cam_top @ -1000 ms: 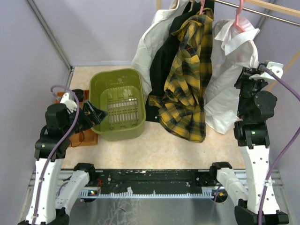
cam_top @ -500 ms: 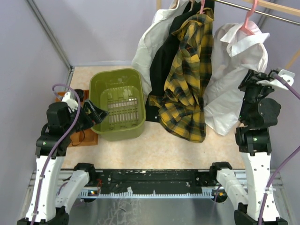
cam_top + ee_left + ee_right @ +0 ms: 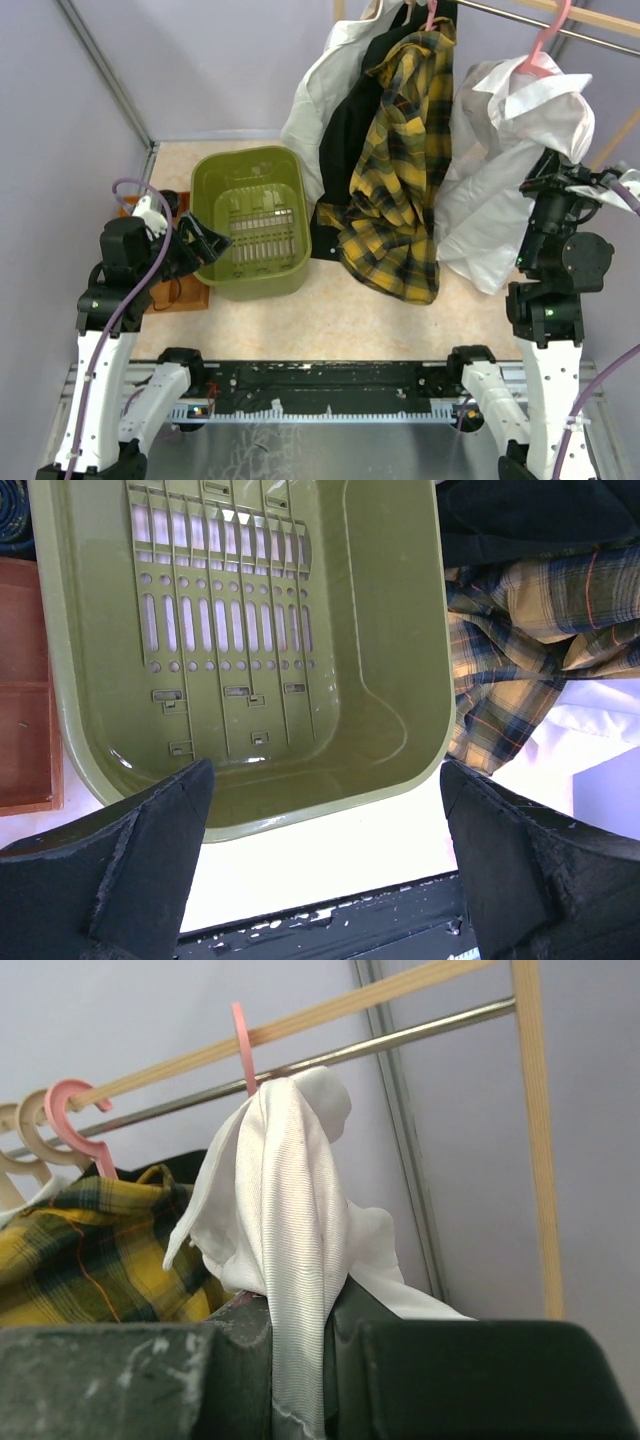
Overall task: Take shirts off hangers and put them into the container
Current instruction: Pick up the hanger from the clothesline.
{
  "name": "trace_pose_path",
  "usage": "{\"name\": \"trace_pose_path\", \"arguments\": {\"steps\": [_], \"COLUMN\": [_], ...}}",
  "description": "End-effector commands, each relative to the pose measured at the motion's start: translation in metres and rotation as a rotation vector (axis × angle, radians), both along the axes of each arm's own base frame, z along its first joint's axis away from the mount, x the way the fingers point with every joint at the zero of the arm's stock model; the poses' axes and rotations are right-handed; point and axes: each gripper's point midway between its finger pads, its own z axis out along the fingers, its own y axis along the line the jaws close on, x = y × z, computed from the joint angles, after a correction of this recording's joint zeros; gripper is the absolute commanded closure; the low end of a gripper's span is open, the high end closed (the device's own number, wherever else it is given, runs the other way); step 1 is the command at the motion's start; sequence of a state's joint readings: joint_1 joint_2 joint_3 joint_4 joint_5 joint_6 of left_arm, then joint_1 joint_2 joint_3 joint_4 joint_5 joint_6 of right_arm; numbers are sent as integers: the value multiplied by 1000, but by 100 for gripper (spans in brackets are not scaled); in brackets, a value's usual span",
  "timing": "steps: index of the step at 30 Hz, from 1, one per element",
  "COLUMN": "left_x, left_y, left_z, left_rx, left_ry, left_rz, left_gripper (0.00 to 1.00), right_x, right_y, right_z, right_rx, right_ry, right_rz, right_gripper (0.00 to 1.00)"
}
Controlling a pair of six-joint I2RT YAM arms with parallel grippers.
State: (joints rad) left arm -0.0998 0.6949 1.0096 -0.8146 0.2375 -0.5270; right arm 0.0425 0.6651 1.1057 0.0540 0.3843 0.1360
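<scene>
A white shirt (image 3: 500, 130) hangs from a pink hanger (image 3: 548, 45) at the back right, stretched out sideways. My right gripper (image 3: 560, 185) is shut on a fold of it (image 3: 290, 1210), below the hanger's hook (image 3: 240, 1045). To its left hang a yellow-and-black plaid shirt (image 3: 400, 180), a black shirt (image 3: 345, 140) and a cream shirt (image 3: 315, 90), their hems on the table. The olive-green container (image 3: 240, 157) stands left of them with nothing in it. My left gripper (image 3: 205, 245) hovers open over the container's left wall, nothing between its fingers.
A metal rail (image 3: 560, 28) and a wooden pole (image 3: 350, 1005) run across the back right, and a wooden upright (image 3: 535, 1140) stands at the right. An orange tray (image 3: 185, 290) lies against the container's left side. Purple walls close in on both sides.
My right gripper has moved right and up with the white shirt, pulling it taut. The pink hanger has slid right along the rail. The left arm has hardly moved.
</scene>
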Motion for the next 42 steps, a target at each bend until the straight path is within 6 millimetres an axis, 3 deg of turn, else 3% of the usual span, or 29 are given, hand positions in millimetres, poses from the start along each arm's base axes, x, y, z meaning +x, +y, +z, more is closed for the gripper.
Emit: {"name": "trace_pose_path", "arguments": {"steps": [1, 7, 10, 14, 22, 29, 36, 42], "left_x": [5, 5, 5, 4, 11, 10, 7, 9], "left_y": [-1, -2, -2, 0, -5, -3, -3, -6], "left_z": [4, 1, -1, -3, 2, 3, 2, 6], "left_rx": [-10, -12, -9, -4, -18, -13, -16, -23], "left_ry": [-22, -12, -9, -10, -21, -30, -30, -34], "left_rz": [-5, -7, -6, 3, -18, -12, -13, -28], "left_gripper": [1, 1, 1, 1, 1, 1, 1, 1], "right_x": [-52, -48, -30, -32, -37, -57, -70, -73], "right_y": [-1, 0, 5, 3, 10, 1, 16, 12], "right_z": [75, 74, 47, 27, 76, 119, 118, 117], "right_rx": [31, 3, -14, -16, -59, -56, -63, -58], "right_ry": [-319, -299, -186, -185, -274, -395, -407, -413], "right_rz": [15, 12, 32, 20, 42, -10, 84, 64], "right_gripper": [100, 100, 100, 100, 100, 100, 100, 100]}}
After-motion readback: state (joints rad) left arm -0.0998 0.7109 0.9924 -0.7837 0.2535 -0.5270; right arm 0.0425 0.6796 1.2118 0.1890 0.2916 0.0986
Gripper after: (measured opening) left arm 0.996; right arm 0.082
